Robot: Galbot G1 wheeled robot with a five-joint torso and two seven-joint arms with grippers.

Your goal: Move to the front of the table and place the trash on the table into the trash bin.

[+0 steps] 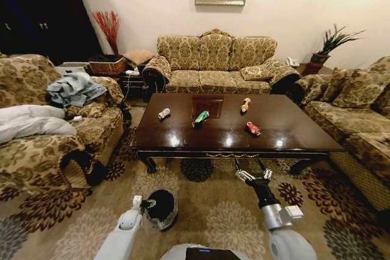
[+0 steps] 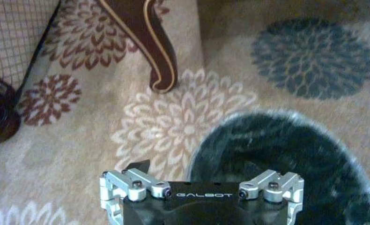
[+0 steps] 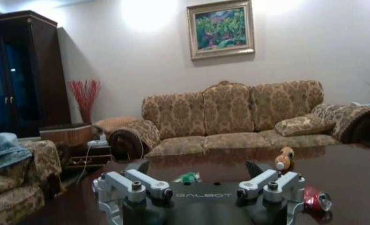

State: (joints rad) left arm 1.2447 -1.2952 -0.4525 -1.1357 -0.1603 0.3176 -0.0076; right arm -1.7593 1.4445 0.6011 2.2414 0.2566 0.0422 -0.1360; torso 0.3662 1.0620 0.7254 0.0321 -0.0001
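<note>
Nearest the head camera: left gripper (image 1: 141, 203) low over the carpet, beside the bin (image 1: 161, 209), a black round bin with clear liner standing on the floor short of the surface's near-left leg. Left wrist view: bin (image 2: 285, 164) just ahead of the left gripper (image 2: 201, 178); jaws look spread, nothing between them. Right gripper (image 1: 255, 175) raised in front of the near edge of the surface (image 1: 304, 129), right of centre; jaws spread wide and empty. Right wrist view looks level across the top from the right gripper (image 3: 197, 180), with the red can (image 3: 316, 201) closest. Trash, all four pieces on the surface: silver wrapper (image 1: 164, 114) toward the left edge, green wrapper (image 1: 200, 119) on the centre inlay, bottle (image 1: 245, 105) toward the far edge right of centre, red can (image 1: 253, 128) nearest the near edge, right of centre. Judgement: base appears in position at the front; the step in hand is the first pick, none binned yet. Red can is the likeliest target. Next move calls for reaching the right arm over the near edge, lowering the spread jaws around the can and clearing the glossy top before closing.
</note>
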